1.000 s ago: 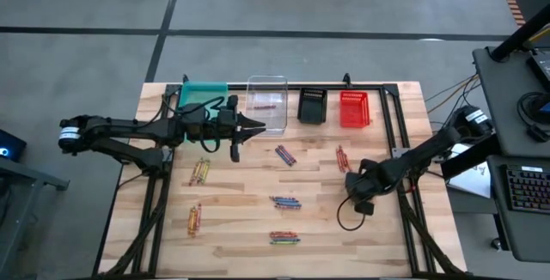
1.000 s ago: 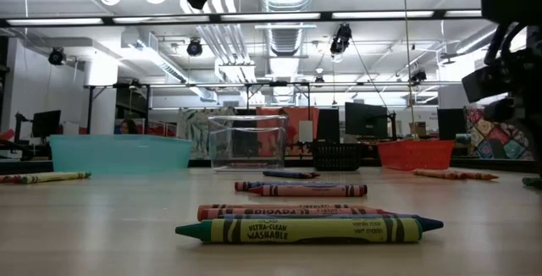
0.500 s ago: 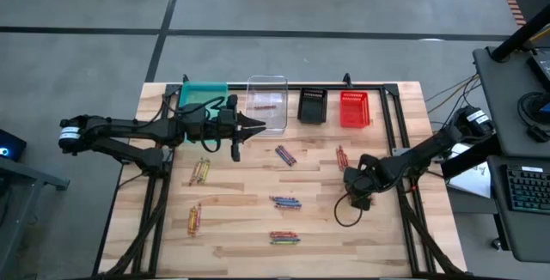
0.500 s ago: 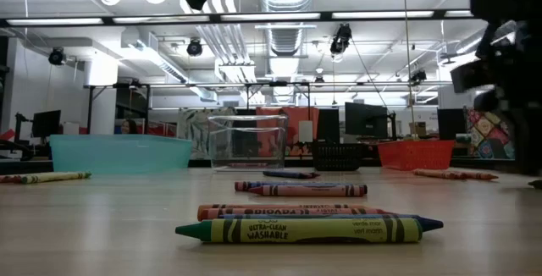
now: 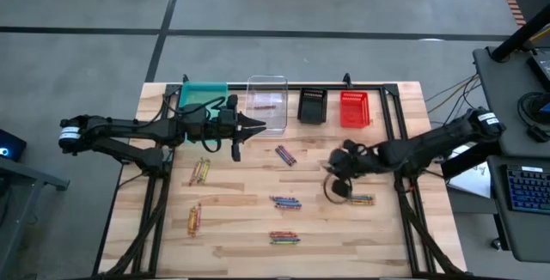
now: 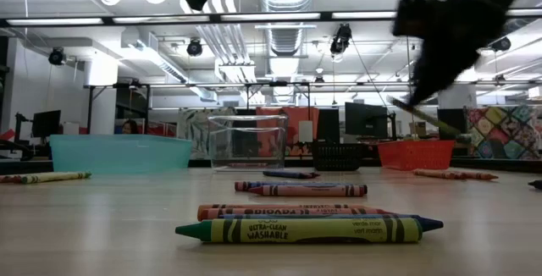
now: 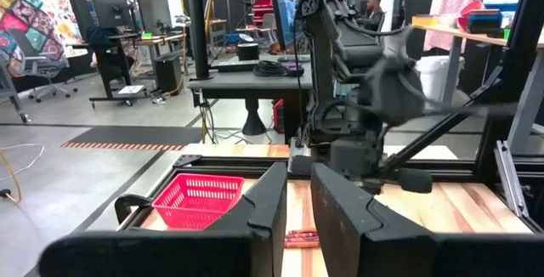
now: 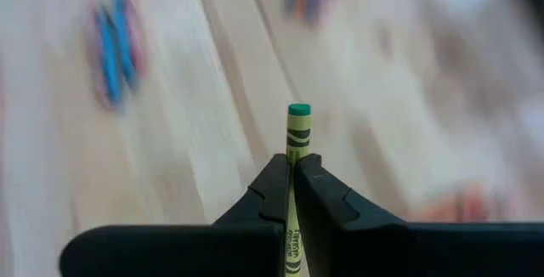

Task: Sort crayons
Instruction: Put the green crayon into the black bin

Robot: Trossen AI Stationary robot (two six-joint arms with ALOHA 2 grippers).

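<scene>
a: where's the right gripper [image 5: 342,161] at?

b: over the right half of the pale wooden slatted table [image 5: 241,220], in front of the red mesh basket [image 5: 353,108]. its fingers [image 8: 272,192] are clenched on a thin yellow-green crayon with a green tip [image 8: 297,132], which sticks out straight ahead between them.

a: and the left gripper [image 5: 249,127]?

b: hanging above the table just in front of the clear plastic bin [image 5: 267,101]. its fingers [image 7: 263,209] stand close together with a narrow gap, and i see nothing between them.

a: where are the rest of the crayons?

b: scattered in little bunches. a yellow-orange bunch [image 5: 199,172] lies on the left, with another orange bunch [image 5: 194,218] nearer the front edge. a blue and red pair [image 5: 285,155] lies mid-table, a bluish group [image 5: 285,202] lies in front of it, and a mixed group [image 5: 284,238] lies by the front edge. a few lie at [image 5: 362,200], just beside the right arm. in the low view a green-wrapped washable crayon [image 6: 309,229] lies closest.

a: bins?

b: along the far edge: teal tub [image 5: 203,94], the clear bin, a black mesh basket [image 5: 312,106], then the red one. something reddish lies in the clear bin, too small to tell.
</scene>
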